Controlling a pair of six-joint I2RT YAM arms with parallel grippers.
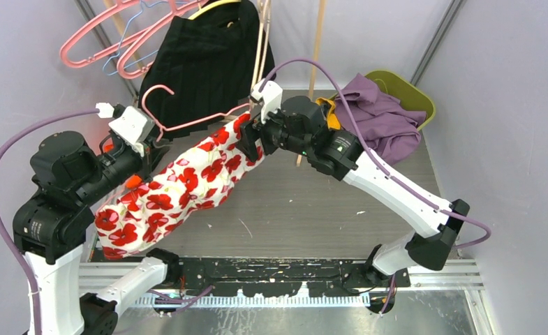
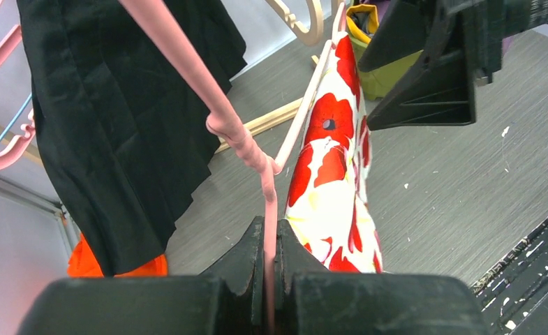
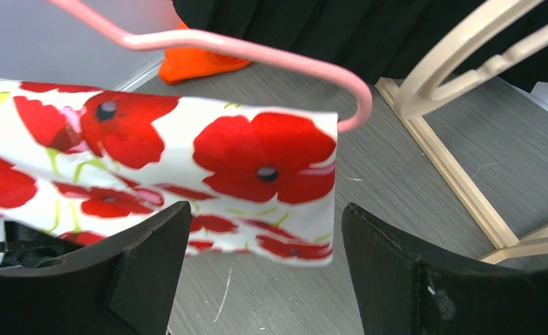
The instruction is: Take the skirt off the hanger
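Top view:
- Table (image 1: 313, 209): grey.
- Right arm (image 1: 389, 188): elbow at 4 o'clock, forearm reaching toward 10 o'clock, wrist at the skirt's upper end.
- Left arm (image 1: 61, 202): folded at 8 o'clock, wrist pointing toward 1 o'clock.
- Skirt (image 1: 187, 185): poppy print, on the hanger, sloping from 7 o'clock up to centre.
- Black garment (image 1: 208, 63): hangs at 11 o'clock.

Wrist views:
- Hanger (image 2: 180, 56): pink wire.
- Right gripper (image 3: 264, 230): jaws wide, skirt corner between them, no contact seen.
- Left gripper (image 2: 269, 237): clamped on the hanger wire.

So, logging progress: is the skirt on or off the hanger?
On: the skirt drapes from the pink hanger, held in the left hand.
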